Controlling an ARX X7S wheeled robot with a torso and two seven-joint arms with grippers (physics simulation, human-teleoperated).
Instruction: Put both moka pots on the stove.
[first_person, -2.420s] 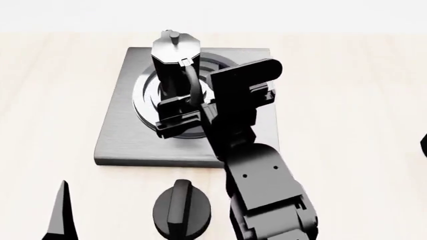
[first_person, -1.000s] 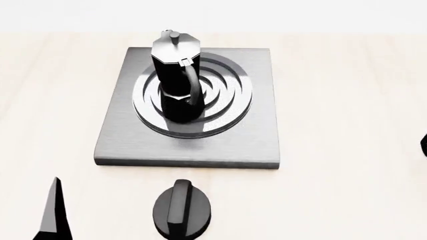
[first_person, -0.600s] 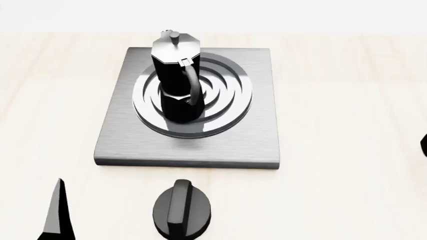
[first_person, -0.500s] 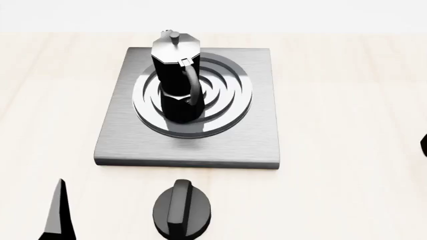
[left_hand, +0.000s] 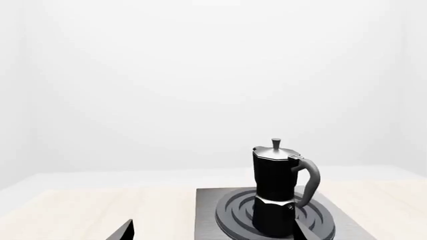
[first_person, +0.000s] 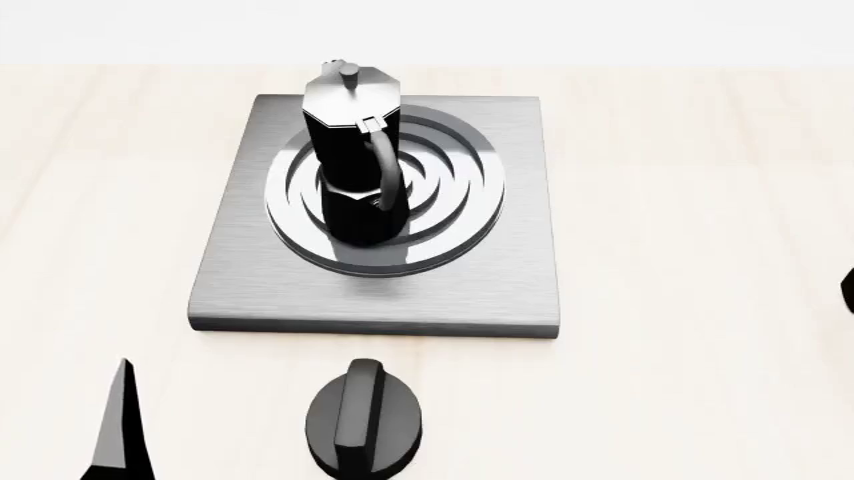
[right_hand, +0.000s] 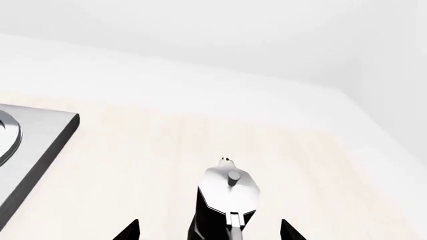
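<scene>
One moka pot (first_person: 354, 160) stands upright on the rings of the grey stove (first_person: 240, 280); it also shows in the left wrist view (left_hand: 277, 192). My left gripper (left_hand: 213, 236) is open and empty, well short of the stove (left_hand: 207, 215). One of its fingertips (first_person: 118, 425) shows at the head view's bottom left. The second moka pot (right_hand: 227, 197) stands upright on the table to the right of the stove (right_hand: 40, 145). My right gripper (right_hand: 210, 233) is open, with a finger on either side of this pot and not touching it.
A squat black round knob (first_person: 363, 415) with a ridge sits on the wooden table (first_person: 694, 200) just in front of the stove. A dark sliver (first_person: 847, 290) shows at the head view's right edge; I cannot tell what it is.
My right arm has let go of the pot on the stove and drawn back out of the head view. That pot has stayed in place. The left fingertip has barely shifted.
</scene>
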